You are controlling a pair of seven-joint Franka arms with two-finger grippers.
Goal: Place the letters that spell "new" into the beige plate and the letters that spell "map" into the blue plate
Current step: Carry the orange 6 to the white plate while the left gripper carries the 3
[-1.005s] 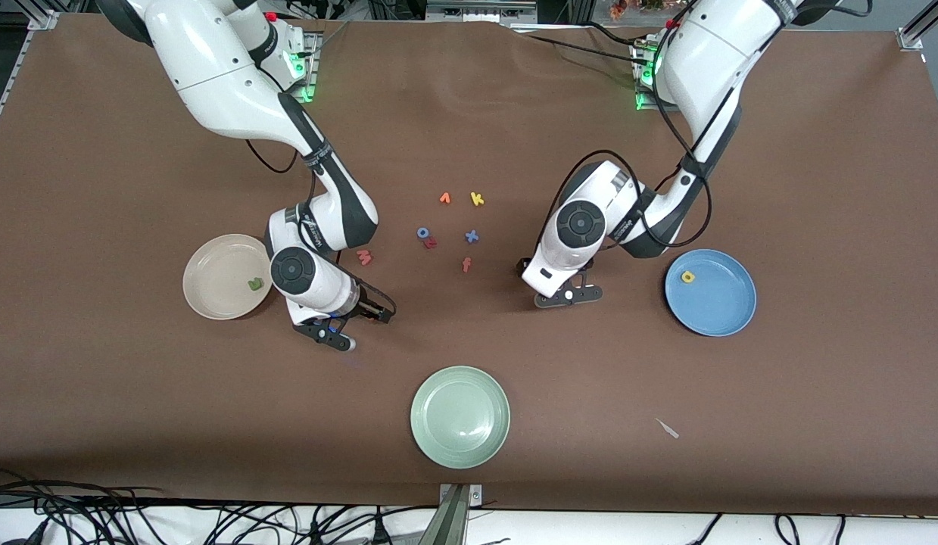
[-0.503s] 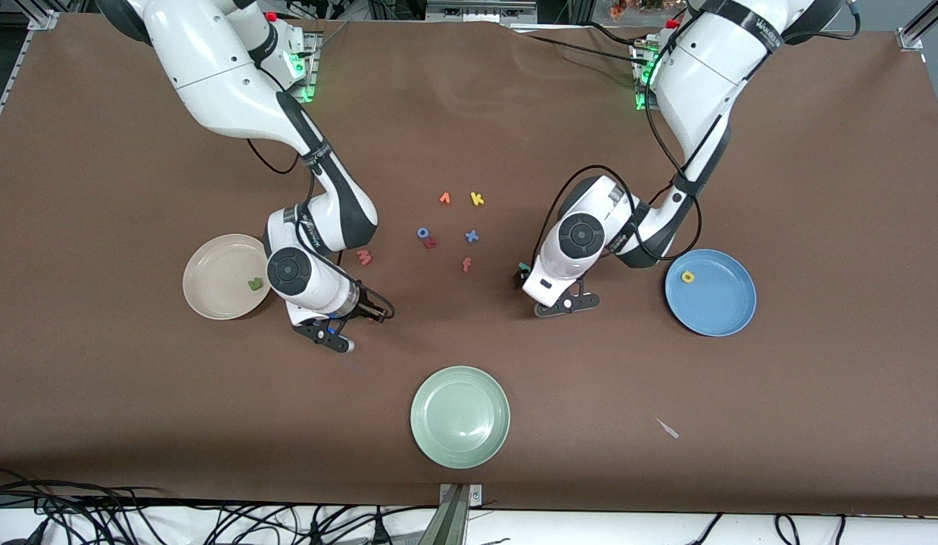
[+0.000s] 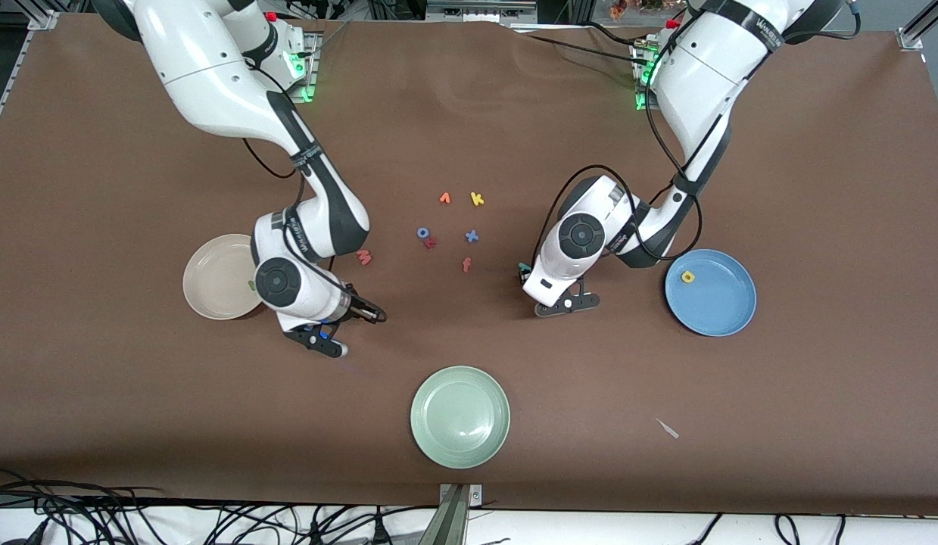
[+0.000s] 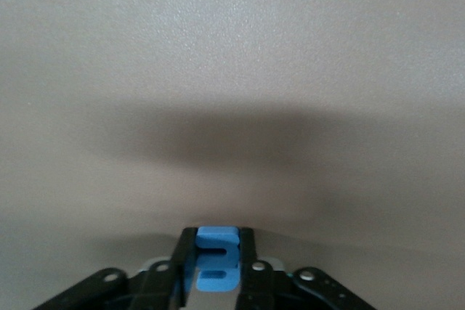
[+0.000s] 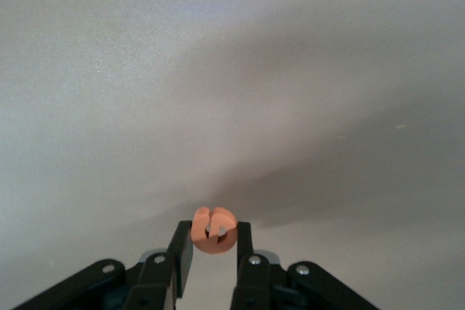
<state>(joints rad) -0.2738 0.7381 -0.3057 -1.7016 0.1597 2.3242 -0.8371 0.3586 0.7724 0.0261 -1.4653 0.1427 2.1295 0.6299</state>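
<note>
We see left gripper (image 4: 216, 270) clamped on blue a (image 4: 216, 259), right gripper (image 5: 213, 245) pinching orange e (image 5: 213, 229); green plate (image 3: 459, 416) nearer cam, loose letters (image 3: 453, 227) btwn arms on surface (image 3: 817, 151).

A brown counter (image 3: 817, 189) carries everything. A pale green plate (image 3: 460, 416) sits at the middle of the edge nearest the front camera. Farther from the camera, a loose cluster of small foam letters lies mid-counter: an orange letter (image 3: 445, 198) and a yellow k (image 3: 477, 199) side by side, then nearer the camera a blue o (image 3: 422, 233) touching a red letter (image 3: 431, 243), a blue x (image 3: 472, 236) just beside them, and an orange-red f (image 3: 466, 264) nearest of the group. A small pale scrap (image 3: 668, 428) lies toward the left arm's end, near the front edge. Black cables (image 3: 135, 518) trail below the counter's edge.
</note>
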